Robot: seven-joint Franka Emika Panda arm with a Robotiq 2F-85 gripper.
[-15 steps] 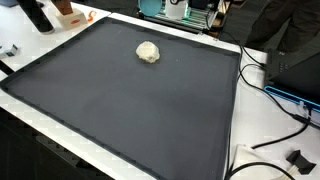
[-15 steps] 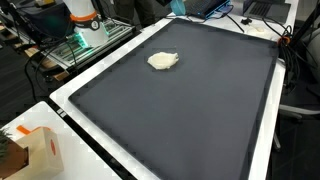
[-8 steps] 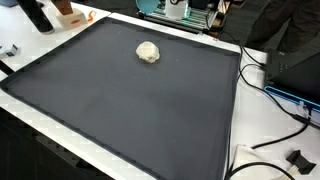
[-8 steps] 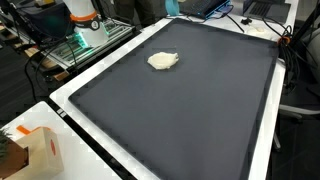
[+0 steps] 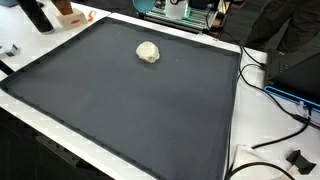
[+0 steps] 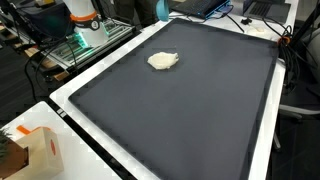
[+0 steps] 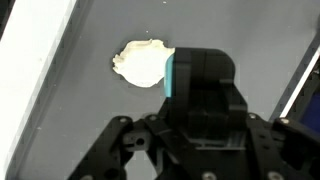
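Note:
A cream crumpled lump lies on a large dark mat in both exterior views point(image 5: 148, 52) point(image 6: 163, 61). It sits toward the far side of the mat point(image 5: 130, 100). In the wrist view the lump point(image 7: 140, 62) lies just left of my gripper point(image 7: 200, 62), which hovers above the mat. The two black fingers stand apart in the middle and hold a teal object. A teal strip runs down the left side of the fingers. In the exterior views only a small part of the teal object shows at the top edge point(image 6: 164, 8).
A white table border point(image 6: 90, 75) frames the mat. Cables and a black box point(image 5: 295, 70) lie at one side. A cardboard box point(image 6: 35, 150) stands at a near corner, and an orange-and-white object point(image 6: 82, 18) with equipment stands behind the table.
The teal object at the top edge of an exterior view has shifted slightly. The lump has not moved.

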